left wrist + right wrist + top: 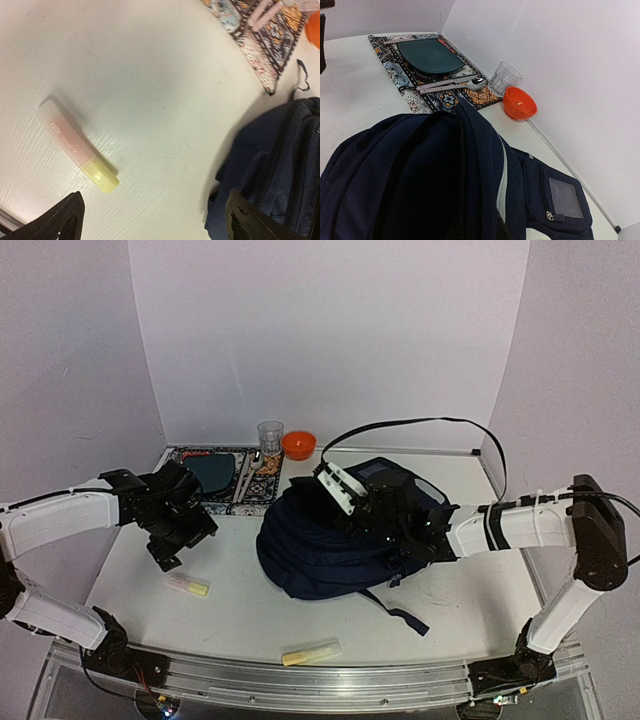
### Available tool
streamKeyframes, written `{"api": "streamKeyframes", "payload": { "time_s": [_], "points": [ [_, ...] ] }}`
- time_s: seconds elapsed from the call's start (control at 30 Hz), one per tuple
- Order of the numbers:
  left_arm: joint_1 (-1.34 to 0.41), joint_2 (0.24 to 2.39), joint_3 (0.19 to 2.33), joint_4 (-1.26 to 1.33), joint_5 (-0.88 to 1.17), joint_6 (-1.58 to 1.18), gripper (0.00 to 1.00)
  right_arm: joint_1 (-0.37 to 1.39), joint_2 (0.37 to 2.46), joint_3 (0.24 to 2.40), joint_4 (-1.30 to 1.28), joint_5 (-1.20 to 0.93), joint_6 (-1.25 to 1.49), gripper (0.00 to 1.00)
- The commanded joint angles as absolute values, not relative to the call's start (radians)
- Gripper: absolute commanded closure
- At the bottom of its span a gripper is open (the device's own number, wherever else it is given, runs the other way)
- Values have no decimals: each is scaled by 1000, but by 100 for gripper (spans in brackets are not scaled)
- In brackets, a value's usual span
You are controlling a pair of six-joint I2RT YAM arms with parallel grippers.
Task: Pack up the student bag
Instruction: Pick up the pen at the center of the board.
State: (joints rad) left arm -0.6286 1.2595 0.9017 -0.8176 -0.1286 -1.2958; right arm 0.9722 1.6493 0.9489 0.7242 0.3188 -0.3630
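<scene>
On my feed the white, smooth table (pixel 240 610) carries everything. The backpack (pixel 320 550), soft navy woven fabric with a thin pale stripe and a zipped pocket, slumps at the centre of the table, right of the mat. My right gripper (pixel 350 508) is clenched on its top. The cloth is gathered into a raised ridge running up to the gripper, whose fingers I cannot see from the wrist.

At the back left lies a rectangular patterned placemat (pixel 410 95). On it sit a square dark teal plate (pixel 430 56) with rounded corners and, just beside the plate, a shiny metal spoon (pixel 470 84) with other cutlery. Off the mat's far corner stand a glossy orange bowl (pixel 519 102) and a clear faceted glass (pixel 504 78).

My left gripper (pixel 152 222) is released, fingers wide apart above a flat translucent pink-and-yellow highlighter (pixel 77 145). A yellow highlighter (pixel 311 652) lies near the front edge.
</scene>
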Motion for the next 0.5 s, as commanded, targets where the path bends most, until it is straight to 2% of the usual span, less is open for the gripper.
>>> {"api": "streamKeyframes", "payload": {
  "time_s": [0.0,0.23,0.37,0.47],
  "points": [
    [-606,1211,807,-913,-148,-1413,1,977,1597,963,817,287,-335,100],
    [-565,1280,768,-866,-118,-1427,2,977,1590,954,817,269,-339,100],
    [-551,1351,774,-824,-94,-1433,6,977,1588,947,818,259,-340,100],
    [-527,1394,761,-767,-70,-1429,13,977,1588,945,817,253,-340,100]
  ]
}}
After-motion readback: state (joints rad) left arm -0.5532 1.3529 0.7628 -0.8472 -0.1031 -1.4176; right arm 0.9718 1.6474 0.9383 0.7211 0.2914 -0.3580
